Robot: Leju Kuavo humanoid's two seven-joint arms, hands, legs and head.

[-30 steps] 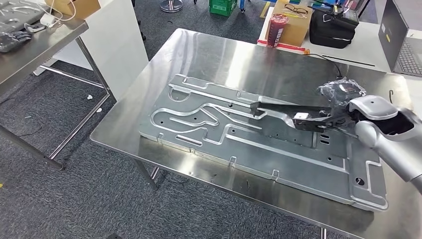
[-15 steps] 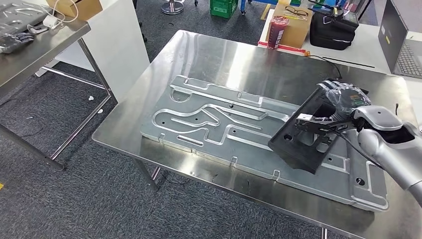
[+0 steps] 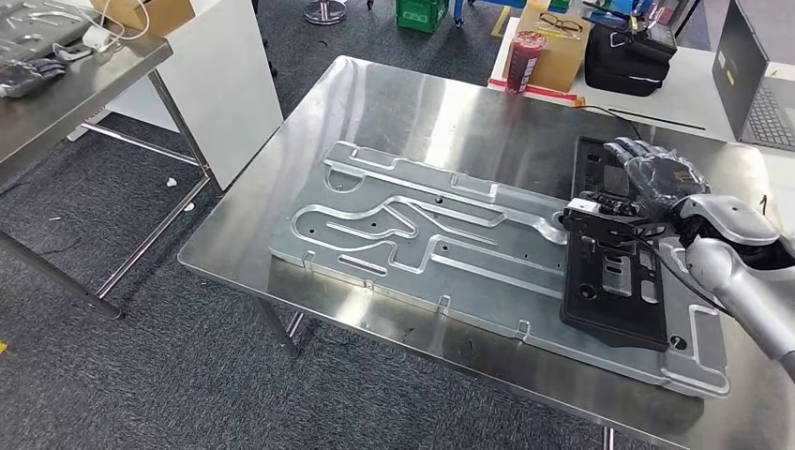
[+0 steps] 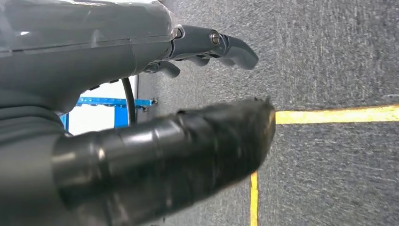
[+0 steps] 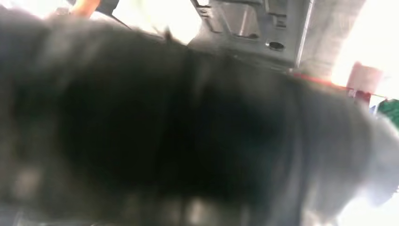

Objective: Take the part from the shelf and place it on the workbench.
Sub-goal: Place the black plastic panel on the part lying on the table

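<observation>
The black plastic part [image 3: 614, 281], a long flat panel with slots, lies on the right end of the stamped metal plate [image 3: 422, 239] on the steel workbench [image 3: 412, 112]. My right hand [image 3: 652, 183] is over the part's far half, open, dark fingers straight over it. The right wrist view is a dark blur, with a strip of the black part showing past it. My left hand [image 4: 141, 94] hangs over grey carpet with fingers [image 4: 226, 44] extended and nothing in it.
A cardboard box [image 3: 553, 42], a red can [image 3: 523, 58], a black bag [image 3: 628, 56] and a laptop [image 3: 755, 80] sit on the table behind the workbench. A second steel table [image 3: 66, 84] stands at the left. Yellow tape lines [image 4: 329, 114] cross the floor.
My right hand has swung the black part from edge-on above the plate, through a tilt, down flat onto the plate's right end. The hand has turned with it.
</observation>
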